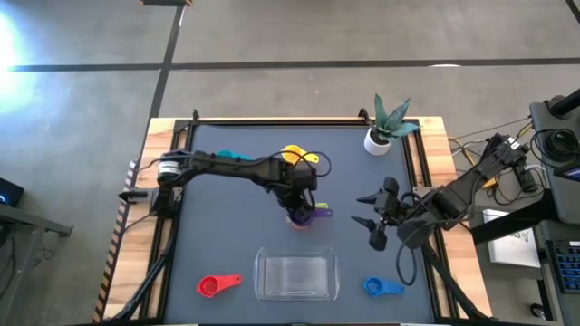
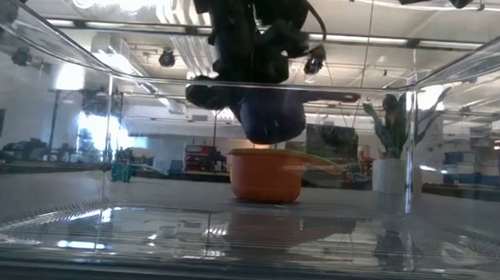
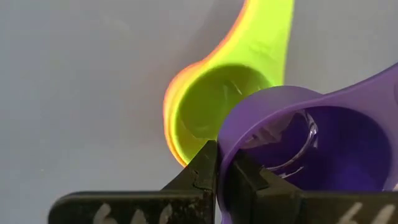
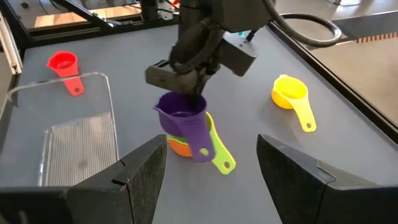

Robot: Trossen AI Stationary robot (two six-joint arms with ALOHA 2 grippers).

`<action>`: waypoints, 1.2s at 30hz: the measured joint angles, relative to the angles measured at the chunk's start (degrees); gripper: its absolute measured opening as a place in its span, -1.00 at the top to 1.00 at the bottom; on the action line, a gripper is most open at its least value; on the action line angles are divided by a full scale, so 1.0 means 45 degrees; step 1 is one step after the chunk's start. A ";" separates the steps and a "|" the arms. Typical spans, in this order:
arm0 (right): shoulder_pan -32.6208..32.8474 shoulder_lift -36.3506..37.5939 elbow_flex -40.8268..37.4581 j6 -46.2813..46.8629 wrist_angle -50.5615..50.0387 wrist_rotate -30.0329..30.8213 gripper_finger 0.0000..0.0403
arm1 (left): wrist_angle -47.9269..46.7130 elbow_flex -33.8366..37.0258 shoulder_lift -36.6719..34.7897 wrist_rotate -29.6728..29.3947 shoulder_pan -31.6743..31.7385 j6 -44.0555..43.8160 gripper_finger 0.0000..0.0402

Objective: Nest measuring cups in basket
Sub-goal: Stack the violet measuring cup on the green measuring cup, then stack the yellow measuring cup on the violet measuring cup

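My left gripper (image 1: 299, 205) is shut on the purple measuring cup (image 4: 180, 115) at the table's middle. The cup hangs right over a green cup (image 3: 217, 102) that sits nested in an orange cup (image 2: 265, 177). Loose on the table lie a yellow cup (image 1: 294, 156), a teal cup (image 1: 232, 156), a red cup (image 1: 217, 285) and a blue cup (image 1: 381, 287). The clear basket (image 1: 296, 274) stands at the near edge. To the right of the stack my right gripper (image 1: 372, 213) hovers open, holding nothing. My left gripper pinches the purple cup's wall at the rim (image 3: 225, 163), on the side away from its handle (image 4: 202, 149), with one finger inside the bowl and one outside. The fingers slant down from above. The cup hangs upright, its mouth up, just over the green and orange stack (image 2: 270, 158).
A white pot with a plant (image 1: 379, 136) stands at the far right corner. The red and blue cups flank the basket near the front edge. A raised frame (image 1: 272, 120) runs around the dark mat. Bare mat lies between the stack and the basket.
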State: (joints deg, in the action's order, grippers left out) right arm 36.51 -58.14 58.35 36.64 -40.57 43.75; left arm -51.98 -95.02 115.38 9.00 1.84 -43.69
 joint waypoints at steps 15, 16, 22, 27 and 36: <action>0.0000 -0.0037 -0.0024 -0.0110 0.0019 -0.0019 -0.18 | -0.0137 0.0509 0.0017 -0.0230 0.0283 -0.1247 1.00; 0.0000 -0.0037 -0.0024 -0.0110 0.0019 -0.0023 -0.18 | -0.0128 0.0626 0.0017 -0.0234 0.0288 -0.1291 1.00; 0.0000 -0.0037 -0.0024 -0.0100 0.0024 -0.0019 -0.18 | -0.0112 0.1015 0.0017 -0.0246 0.0257 -0.0969 0.89; 0.0000 -0.0037 -0.0044 -0.0100 0.0024 -0.0010 -0.18 | -0.0031 0.0862 0.0017 -0.0195 0.0181 -0.0635 0.69; 0.0000 -0.0037 -0.0101 -0.0096 0.0028 -0.0005 -0.18 | -0.1980 -0.0911 -0.0008 -0.0148 0.0176 0.1558 0.27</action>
State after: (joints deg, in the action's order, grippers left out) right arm 36.51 -58.30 57.89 36.21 -40.45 43.72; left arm -60.89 -99.12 115.35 8.33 2.63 -36.68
